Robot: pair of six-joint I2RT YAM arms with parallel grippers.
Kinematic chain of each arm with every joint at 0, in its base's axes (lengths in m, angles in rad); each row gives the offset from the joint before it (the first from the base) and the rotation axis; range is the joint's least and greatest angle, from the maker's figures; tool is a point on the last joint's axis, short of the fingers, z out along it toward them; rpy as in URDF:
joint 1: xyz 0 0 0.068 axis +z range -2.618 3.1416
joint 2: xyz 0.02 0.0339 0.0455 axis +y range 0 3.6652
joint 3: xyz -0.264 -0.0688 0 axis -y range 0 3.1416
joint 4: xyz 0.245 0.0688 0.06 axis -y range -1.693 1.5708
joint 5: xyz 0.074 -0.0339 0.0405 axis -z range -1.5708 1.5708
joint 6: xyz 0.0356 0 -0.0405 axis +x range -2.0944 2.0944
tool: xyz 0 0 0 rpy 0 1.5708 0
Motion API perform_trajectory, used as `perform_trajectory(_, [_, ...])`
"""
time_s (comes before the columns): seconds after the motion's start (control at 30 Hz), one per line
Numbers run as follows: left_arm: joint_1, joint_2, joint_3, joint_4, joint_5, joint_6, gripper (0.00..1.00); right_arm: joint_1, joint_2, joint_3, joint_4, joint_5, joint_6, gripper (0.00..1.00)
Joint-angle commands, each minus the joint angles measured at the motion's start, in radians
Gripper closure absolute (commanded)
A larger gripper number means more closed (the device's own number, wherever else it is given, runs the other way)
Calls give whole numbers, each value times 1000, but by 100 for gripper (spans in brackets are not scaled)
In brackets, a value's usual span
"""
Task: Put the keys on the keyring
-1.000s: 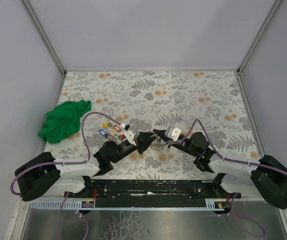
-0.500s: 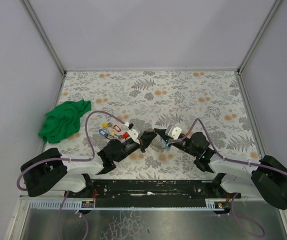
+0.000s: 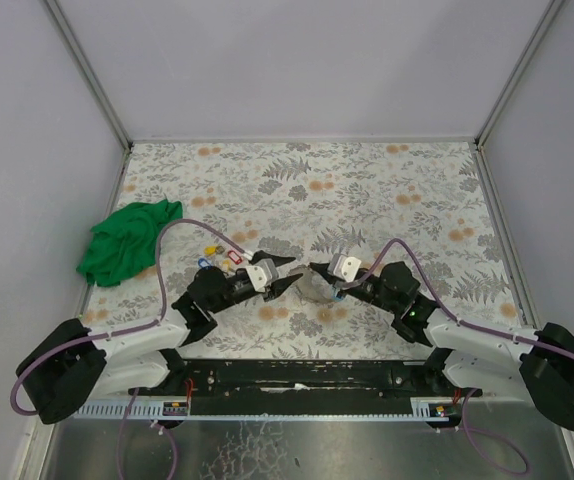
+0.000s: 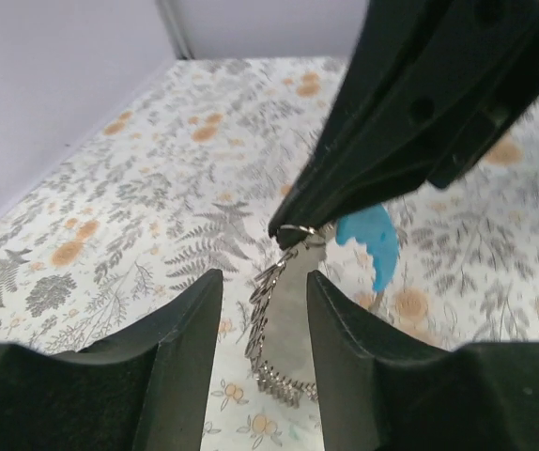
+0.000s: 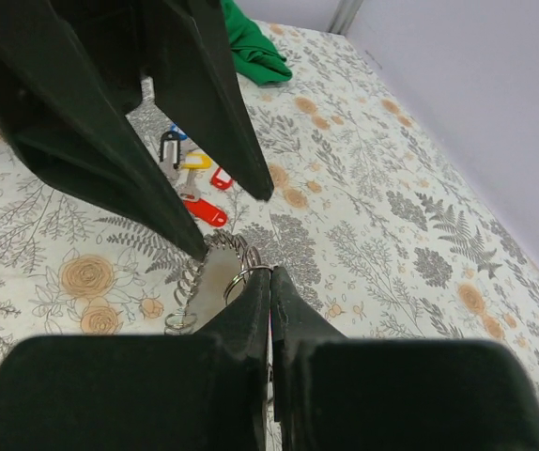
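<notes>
1. A crumpled green cloth (image 3: 127, 242) lies on my floral-print bench (image 3: 387, 190).
2. The keys (image 3: 221, 262), with oblong plastic tags, lie near it.
3. My left tool (image 4: 265, 279) has its fingers apart.
4. My right tool (image 5: 269, 274) is clamped on the keyring (image 4: 368, 246), thin wire with a light-blue arc, between both tools.

Left gripper (image 3: 289, 285), right gripper (image 3: 313, 268) and keyring (image 4: 368, 246) block mid-table; keys (image 3: 222, 260) and green cloth (image 3: 127, 243) crowd the left; beyond lies open table (image 3: 387, 190).

Green cloth (image 3: 127, 243); tablecloth (image 3: 387, 190) grey ferns, orange roses; keys (image 5: 197, 162) tagged red, yellow (one blue); keyring (image 4: 371, 246) part light-blue.
</notes>
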Motion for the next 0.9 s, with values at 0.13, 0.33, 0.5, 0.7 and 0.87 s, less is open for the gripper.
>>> perform_trajectory(0.13, [111, 34, 145, -282, 420, 179, 58, 0, -40, 89, -55, -85, -55, 100])
perform_trajectory(0.33, [119, 98, 200, -298, 471, 165, 58, -1, -37, 92, -66, -105, -60, 100])
perform_trajectory(0.5, [125, 151, 249, -361, 495, 163, 63, 0, -51, 89, -64, -105, -62, 100])
perform_trajectory(0.7, [132, 195, 274, -372, 488, 137, 68, 0, -61, 87, -56, -108, -61, 100])
perform_trajectory(0.87, [138, 211, 257, -303, 491, 91, 74, 0, -61, 77, -18, -113, -43, 100])
